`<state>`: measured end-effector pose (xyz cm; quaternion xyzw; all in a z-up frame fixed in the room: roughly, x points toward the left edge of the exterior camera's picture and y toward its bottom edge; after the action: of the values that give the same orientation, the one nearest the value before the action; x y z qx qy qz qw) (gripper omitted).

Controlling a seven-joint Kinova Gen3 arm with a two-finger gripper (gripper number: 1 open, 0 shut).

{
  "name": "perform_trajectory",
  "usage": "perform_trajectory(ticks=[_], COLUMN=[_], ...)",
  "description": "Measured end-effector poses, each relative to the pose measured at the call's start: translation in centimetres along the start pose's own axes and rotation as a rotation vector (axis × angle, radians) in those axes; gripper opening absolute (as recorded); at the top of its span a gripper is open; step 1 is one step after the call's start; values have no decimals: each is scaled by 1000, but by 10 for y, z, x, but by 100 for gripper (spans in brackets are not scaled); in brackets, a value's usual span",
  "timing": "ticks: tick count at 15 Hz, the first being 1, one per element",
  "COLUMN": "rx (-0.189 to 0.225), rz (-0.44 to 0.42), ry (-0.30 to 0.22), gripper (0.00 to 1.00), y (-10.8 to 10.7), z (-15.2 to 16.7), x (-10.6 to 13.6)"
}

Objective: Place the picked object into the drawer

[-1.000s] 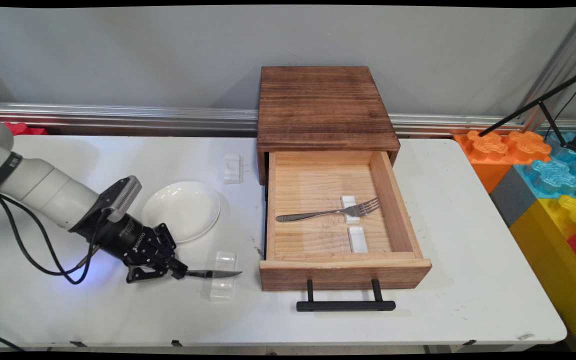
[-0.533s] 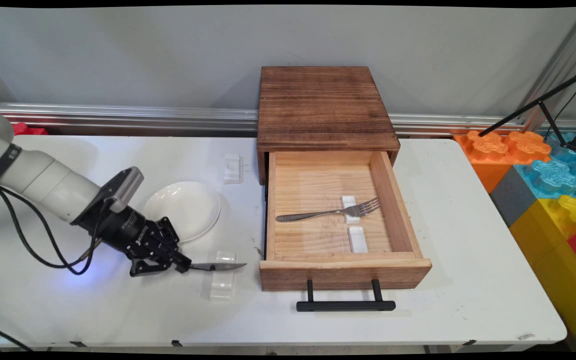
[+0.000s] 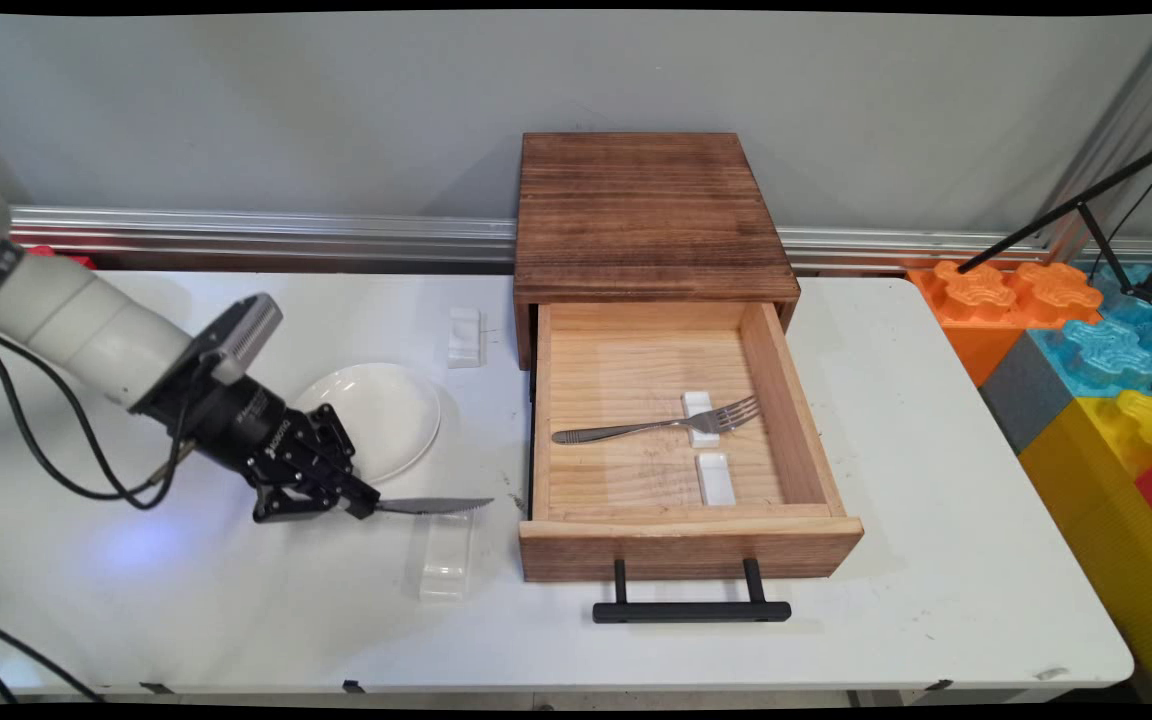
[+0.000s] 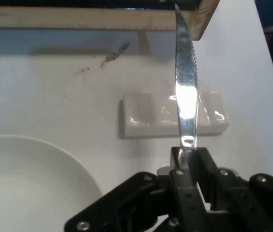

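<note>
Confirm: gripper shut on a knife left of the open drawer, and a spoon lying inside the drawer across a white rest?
Not quite. The utensil in the open drawer is a fork, not a spoon; the main view shows its tines across the white rest. The rest holds: the gripper is shut on the knife, left of the drawer.

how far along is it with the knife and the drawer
Done: the drawer is pulled open, and a fork already lies inside on a white rest. In hand: the gripper is shut on the knife, held above the table rest. Left: the second rest in the drawer is unoccupied.
</note>
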<state>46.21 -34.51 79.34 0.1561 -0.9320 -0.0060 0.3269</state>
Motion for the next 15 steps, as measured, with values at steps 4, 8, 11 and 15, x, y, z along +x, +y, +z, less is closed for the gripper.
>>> perform_trajectory(ticks=[4, 8, 11, 15], rx=[6, 4, 5, 18], rz=[-12, -32, -53, -73], ry=[-26, -40, -40, -27], gripper=[0, 0, 0, 0], y=[-6, -10, -14, -17], z=[-27, -52, -66, -72], x=[13, 27, 44, 72])
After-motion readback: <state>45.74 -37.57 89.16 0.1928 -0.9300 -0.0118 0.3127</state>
